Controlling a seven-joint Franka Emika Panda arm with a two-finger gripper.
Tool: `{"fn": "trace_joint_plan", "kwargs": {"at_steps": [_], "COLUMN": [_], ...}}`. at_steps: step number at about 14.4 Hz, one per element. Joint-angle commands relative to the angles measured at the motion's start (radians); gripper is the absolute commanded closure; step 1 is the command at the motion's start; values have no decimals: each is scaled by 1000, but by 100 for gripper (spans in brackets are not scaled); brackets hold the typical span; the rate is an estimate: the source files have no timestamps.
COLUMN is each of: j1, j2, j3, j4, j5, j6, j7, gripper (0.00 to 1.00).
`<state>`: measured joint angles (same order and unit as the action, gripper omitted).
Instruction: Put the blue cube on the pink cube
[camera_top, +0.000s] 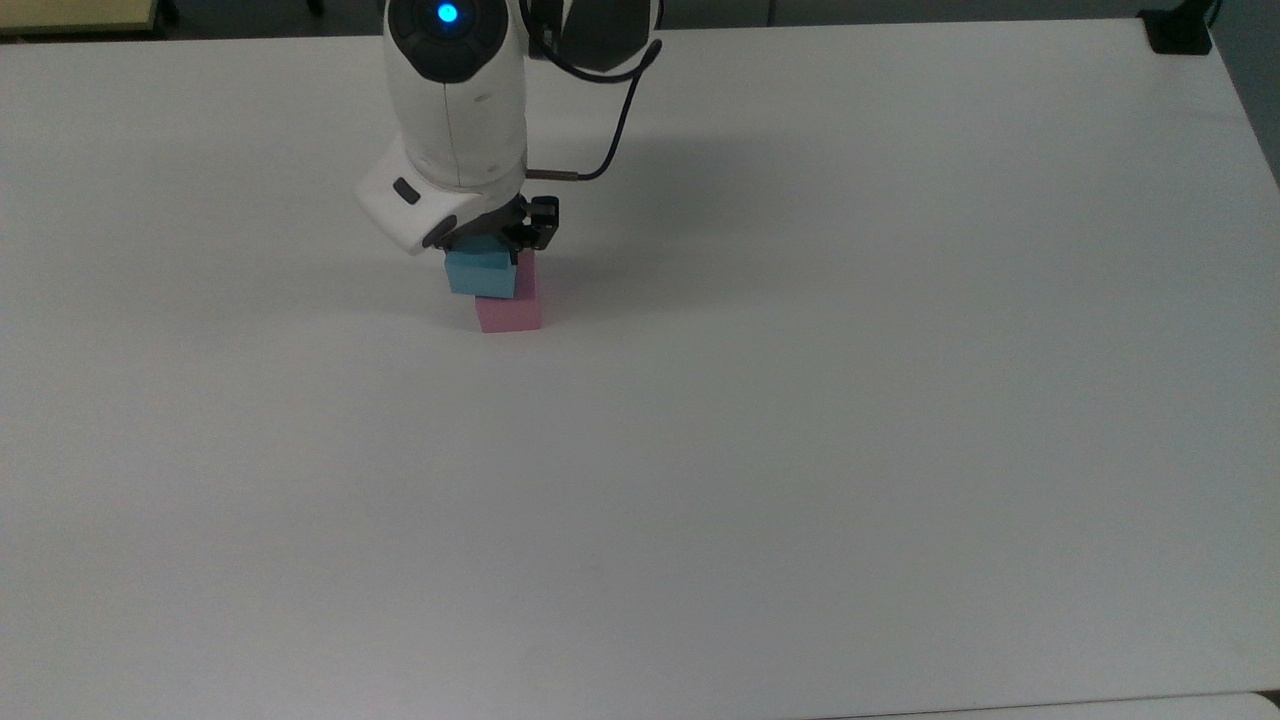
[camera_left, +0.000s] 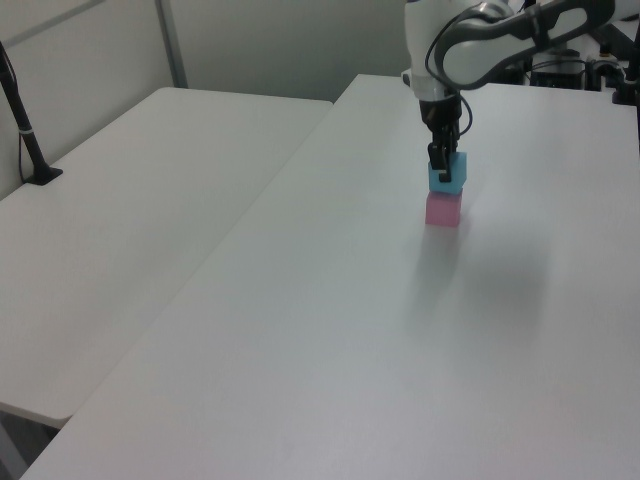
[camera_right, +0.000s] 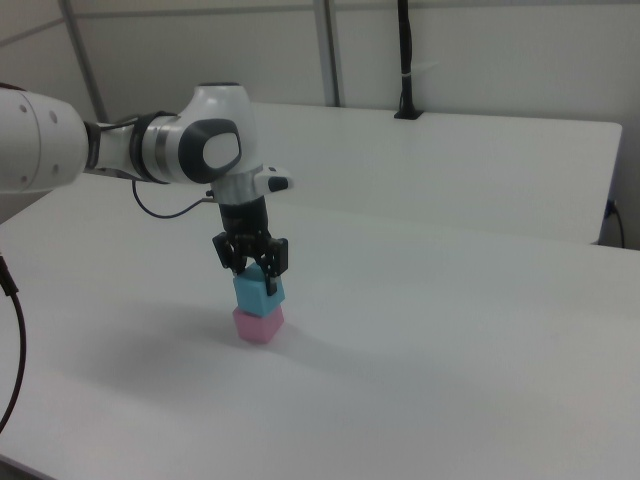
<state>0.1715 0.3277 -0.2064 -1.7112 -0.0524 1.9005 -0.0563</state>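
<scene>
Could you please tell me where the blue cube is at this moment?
The blue cube sits directly atop the pink cube near the right view's left-centre of the table, with the gripper closed on it.

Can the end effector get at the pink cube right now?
Probably not from above: the blue cube sits on top of the pink cube, and the end effector is shut on the blue one. The pink cube's sides look free on the table.

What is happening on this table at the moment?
The robot arm is stacking two cubes. Its hand is closed on the blue cube, which now sits on top of the pink cube on the white table. The blue cube is not yet released, so the stacking is almost done.
</scene>
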Motion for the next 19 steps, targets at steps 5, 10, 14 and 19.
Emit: {"fn": "trace_joint_plan", "kwargs": {"at_steps": [5, 10, 14, 19], "j1": [52, 52, 59, 19], "j2": [-6, -31, -98, -248], "j3": [-37, -44, -30, 8], "j4": [-24, -13, 82, 140], "j5": [20, 22, 23, 22], "j6": [43, -15, -185, -333], "j7": [-22, 24, 50, 52], "gripper": [74, 0, 0, 0]}}
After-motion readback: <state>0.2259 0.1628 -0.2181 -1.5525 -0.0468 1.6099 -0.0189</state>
